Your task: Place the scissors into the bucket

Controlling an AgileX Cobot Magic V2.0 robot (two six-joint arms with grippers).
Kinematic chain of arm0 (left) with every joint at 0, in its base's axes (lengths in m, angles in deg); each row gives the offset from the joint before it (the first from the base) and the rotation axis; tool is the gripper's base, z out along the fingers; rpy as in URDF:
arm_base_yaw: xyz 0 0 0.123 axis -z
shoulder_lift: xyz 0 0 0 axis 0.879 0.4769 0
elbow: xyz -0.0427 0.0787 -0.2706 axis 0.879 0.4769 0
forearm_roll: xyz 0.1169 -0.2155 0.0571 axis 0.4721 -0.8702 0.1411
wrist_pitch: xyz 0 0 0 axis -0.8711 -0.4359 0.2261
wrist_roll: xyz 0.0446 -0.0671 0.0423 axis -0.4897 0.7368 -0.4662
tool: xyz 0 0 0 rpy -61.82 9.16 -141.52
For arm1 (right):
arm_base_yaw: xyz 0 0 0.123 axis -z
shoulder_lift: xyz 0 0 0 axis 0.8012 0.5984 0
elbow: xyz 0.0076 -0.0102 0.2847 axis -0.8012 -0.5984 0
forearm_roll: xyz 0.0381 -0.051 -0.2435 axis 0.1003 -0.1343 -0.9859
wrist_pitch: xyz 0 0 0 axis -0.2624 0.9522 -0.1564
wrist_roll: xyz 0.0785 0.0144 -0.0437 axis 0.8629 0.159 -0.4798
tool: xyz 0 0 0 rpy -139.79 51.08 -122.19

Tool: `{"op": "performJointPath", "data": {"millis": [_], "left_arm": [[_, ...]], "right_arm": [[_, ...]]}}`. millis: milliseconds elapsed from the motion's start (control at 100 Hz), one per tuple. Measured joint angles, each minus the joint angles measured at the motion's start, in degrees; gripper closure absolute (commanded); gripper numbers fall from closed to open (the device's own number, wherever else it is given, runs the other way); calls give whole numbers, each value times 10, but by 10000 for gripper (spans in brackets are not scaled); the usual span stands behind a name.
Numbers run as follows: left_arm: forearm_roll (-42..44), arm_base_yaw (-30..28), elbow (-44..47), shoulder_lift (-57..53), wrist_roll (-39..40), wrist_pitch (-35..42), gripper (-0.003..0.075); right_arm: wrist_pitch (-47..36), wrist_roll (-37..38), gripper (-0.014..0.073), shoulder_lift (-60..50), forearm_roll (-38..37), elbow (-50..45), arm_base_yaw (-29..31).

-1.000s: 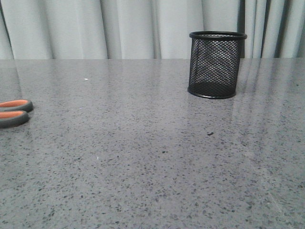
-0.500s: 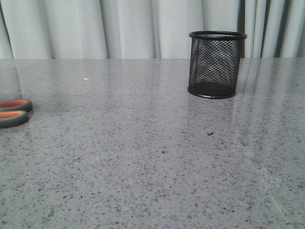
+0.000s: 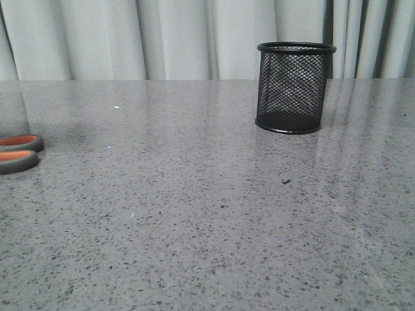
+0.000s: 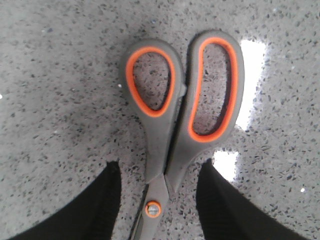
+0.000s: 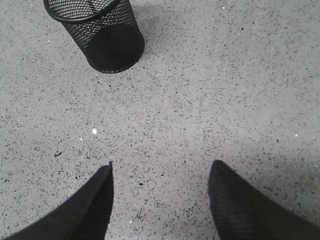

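Scissors flat on speckled grey table, blades closed, pivot screw sitting between spread fingers of left gripper. Jaws wide, one finger either side of shank, no contact visible, nothing held. Judged step: pre-grasp over scissors, pickup not yet done. Next move, by judgement: lower, close across shank near pivot, lift, carry across to bucket, tip blades down through rim.

Right gripper likewise open and empty above bare table, bucket beyond its fingertips and well apart. No apparent part in grasp.

Bucket upright, toward curtain, well apart from scissors, on far side of table from them. Seemingly empty, though mesh makes that hard to confirm.

Front view: only two orange-lined handle loops at frame edge, blades cut off, neither arm visible. Left wrist view: whole handle, pivot, finger placement, but blades hidden below frame and no bucket. Right wrist view: only one looking into bucket mouth; no scissors there.
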Motion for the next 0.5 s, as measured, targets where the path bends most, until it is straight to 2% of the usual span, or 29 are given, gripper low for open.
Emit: {"op": "performJointPath", "data": {"millis": [500], "left_arm": [[26,12,0,35,-3,5,405]], "right_arm": [[1,-1,214,0,0,0,0]]}}
